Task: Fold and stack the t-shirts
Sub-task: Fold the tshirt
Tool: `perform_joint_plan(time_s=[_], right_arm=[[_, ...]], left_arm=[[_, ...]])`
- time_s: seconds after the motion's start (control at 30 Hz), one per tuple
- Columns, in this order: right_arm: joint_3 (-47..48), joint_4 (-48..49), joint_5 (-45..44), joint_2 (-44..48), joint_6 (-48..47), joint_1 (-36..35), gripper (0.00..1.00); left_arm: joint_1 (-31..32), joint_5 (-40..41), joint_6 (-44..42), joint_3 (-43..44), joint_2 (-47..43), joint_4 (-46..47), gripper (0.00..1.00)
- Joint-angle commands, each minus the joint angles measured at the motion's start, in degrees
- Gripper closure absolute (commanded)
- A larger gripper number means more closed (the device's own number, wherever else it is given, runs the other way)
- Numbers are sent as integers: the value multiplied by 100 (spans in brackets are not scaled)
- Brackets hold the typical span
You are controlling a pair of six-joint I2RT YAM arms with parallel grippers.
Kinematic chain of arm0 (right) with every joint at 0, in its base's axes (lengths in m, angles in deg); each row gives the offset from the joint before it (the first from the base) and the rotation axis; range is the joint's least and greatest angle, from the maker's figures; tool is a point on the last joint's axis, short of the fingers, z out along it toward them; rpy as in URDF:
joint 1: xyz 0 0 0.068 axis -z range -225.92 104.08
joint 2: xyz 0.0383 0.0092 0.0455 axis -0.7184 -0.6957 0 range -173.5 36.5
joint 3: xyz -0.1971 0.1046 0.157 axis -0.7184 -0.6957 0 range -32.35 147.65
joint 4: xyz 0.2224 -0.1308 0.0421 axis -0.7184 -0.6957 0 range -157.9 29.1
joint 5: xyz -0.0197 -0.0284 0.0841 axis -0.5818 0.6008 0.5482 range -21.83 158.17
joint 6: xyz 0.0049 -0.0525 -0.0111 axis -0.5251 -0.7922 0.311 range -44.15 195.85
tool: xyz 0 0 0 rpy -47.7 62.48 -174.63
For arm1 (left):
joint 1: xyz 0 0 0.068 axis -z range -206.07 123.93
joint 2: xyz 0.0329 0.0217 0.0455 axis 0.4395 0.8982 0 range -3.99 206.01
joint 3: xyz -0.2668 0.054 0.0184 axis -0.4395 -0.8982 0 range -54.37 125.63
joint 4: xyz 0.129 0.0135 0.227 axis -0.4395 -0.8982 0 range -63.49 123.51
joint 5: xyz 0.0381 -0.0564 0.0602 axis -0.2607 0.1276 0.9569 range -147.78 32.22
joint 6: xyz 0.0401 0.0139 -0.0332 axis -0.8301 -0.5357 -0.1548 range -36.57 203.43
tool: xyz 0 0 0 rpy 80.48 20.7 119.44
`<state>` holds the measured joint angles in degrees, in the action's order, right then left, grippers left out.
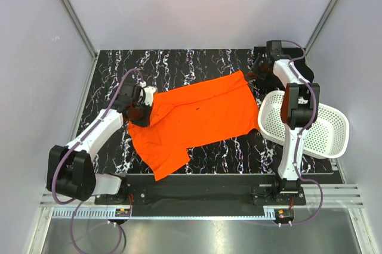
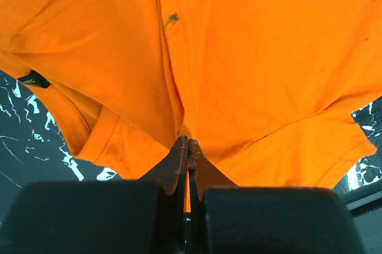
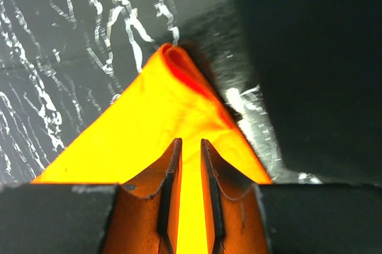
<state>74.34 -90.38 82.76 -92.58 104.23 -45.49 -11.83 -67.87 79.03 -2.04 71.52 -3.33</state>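
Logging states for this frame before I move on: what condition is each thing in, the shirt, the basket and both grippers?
orange t-shirt: partly folded, its far side turned over, held at one edge.
left gripper: shut on the orange t-shirt's left side.
right gripper: jaws slightly apart, a far corner of the shirt lying free near them.
white basket: on the right, nothing visible inside.

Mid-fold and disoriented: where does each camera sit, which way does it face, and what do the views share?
Top external: above and behind the bases, looking down on the marbled table, orange t-shirt and white basket; left arm and right arm show.
Left wrist: on its arm, facing along the left gripper, shut on the shirt's fabric.
Right wrist: on its arm, facing down over the right gripper, jaws slightly apart, at a shirt corner.
Shared: all three show the orange t-shirt.
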Motion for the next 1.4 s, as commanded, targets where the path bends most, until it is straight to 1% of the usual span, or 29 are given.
perform_joint_plan(time_s=[0.0,0.1,0.13,0.2,0.27,0.3,0.33,0.4,0.47,0.5,0.53,0.57,0.63,0.67,0.7,0.73,0.8,0.83,1.0,1.03,1.1,1.13,1.17,1.27,1.3,1.37], right_arm=[[27,-119,-472,392,150,-245,74],[-26,-400,-1017,427,614,-245,73],[-43,-445,-1019,427,886,-253,72],[0,-558,-1115,375,1055,-358,73],[158,-734,-1335,269,1099,-429,72],[176,-779,-1423,252,1134,-464,73],[150,-779,-1424,234,1152,-464,73],[132,-788,-1598,199,1187,-456,73],[132,-788,-1696,207,1178,-464,73],[141,-797,-1748,207,1178,-464,73],[176,-788,-1758,173,1178,-447,73],[185,-788,-1766,164,1178,-456,73],[141,-779,-1854,190,1231,-456,73],[115,-788,-1863,199,1275,-456,73],[106,-805,-1837,190,1336,-456,73],[97,-788,-1819,190,1354,-473,73],[80,-779,-1881,155,1442,-464,73],[80,-753,-1898,120,1460,-464,73],[237,-630,-1890,-109,1460,-465,73],[281,-621,-1855,-196,1486,-464,73],[299,-446,-1584,-276,1469,-482,73],[264,-349,-1486,-328,1442,-473,73],[264,-331,-1511,-329,1442,-473,73],[203,-287,-1573,-381,1416,-473,73],[229,-278,-1565,-399,1390,-473,73],[246,-270,-1573,-452,1363,-473,74]], left_arm=[[44,68,98,119,87,-16,100],[88,261,159,136,175,-42,100],[105,610,316,136,184,-34,98],[123,989,431,119,132,27,83],[123,1130,431,93,96,80,82],[123,1280,588,101,79,80,80],[123,1438,651,119,87,72,75],[123,1676,643,119,52,72,75],[123,1851,625,154,34,150,72],[114,2061,625,180,69,273,70],[62,2116,625,276,122,335,68],[18,2134,625,364,279,370,67],[-192,1968,765,679,482,388,69],[-281,1810,809,742,622,423,72],[-368,1426,931,769,667,615,73],[-543,1326,1046,752,702,738,73],[-720,1561,1616,725,755,942,66],[-886,1597,1731,734,773,959,65],[-1362,861,1995,769,992,1169,64],[-1415,842,2022,708,1027,1240,64],[-1617,668,2075,708,1229,1450,63],[-1713,570,2084,864,1482,1434,63],[-1714,569,2084,866,1606,1434,63],[-1723,578,2066,1304,2062,1469,63],[-1723,604,2040,1610,2213,1469,63],[-1723,570,1970,1919,2635,1426,63]])
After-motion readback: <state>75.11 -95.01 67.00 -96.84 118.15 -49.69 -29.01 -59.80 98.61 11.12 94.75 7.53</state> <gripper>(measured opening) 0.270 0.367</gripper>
